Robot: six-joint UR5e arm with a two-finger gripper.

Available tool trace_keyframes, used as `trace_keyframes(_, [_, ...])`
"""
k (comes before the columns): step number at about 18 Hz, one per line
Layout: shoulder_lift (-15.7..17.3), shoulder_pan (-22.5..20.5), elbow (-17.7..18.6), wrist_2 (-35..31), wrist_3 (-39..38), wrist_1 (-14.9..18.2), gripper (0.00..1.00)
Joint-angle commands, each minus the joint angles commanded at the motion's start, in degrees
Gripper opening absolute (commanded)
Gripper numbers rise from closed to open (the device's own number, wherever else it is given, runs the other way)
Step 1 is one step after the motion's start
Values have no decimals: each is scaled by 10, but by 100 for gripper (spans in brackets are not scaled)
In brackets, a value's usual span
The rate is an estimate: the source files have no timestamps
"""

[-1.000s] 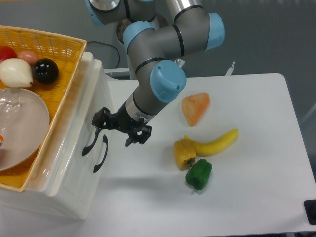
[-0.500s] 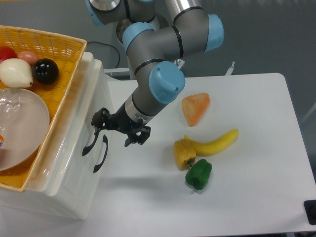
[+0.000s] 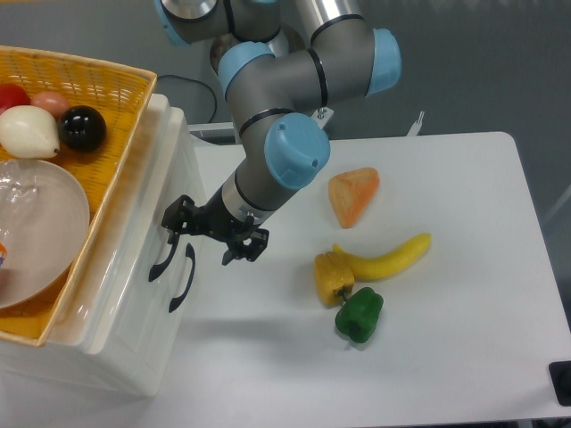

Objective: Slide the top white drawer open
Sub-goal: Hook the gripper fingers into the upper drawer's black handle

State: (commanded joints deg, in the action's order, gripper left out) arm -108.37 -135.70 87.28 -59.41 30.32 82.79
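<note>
The white cabinet stands at the left. The top white drawer (image 3: 156, 192) looks shut, and its curved black handle (image 3: 161, 261) is the one nearer the cabinet's top. The lower drawer's matching handle (image 3: 184, 278) lies just to its right. My gripper (image 3: 200, 244) hovers in front of the cabinet face with its black fingers spread open. One finger (image 3: 172, 219) is right at the upper end of the top handle, and the other finger (image 3: 248, 247) is over the table. I cannot tell whether the near finger touches the handle.
A yellow wicker basket (image 3: 107, 85) with a clear bowl, fruit and a black ball sits on the cabinet top. On the table to the right lie an orange wedge (image 3: 353, 194), a banana (image 3: 388, 258), a yellow pepper (image 3: 332, 276) and a green pepper (image 3: 359, 314).
My gripper has crept a little to the left, closer to the cabinet face and the top handle. The drawers have not moved.
</note>
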Motion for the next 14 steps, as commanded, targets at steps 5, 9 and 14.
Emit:
trace_keyframes(5, [-1,0,-1,-1,1,0,100])
trace_keyframes(9, [-3,-1,-4,-1,1,-1,100])
trace_keyframes(14, [-8,-2,-4,-2,2,-4,100])
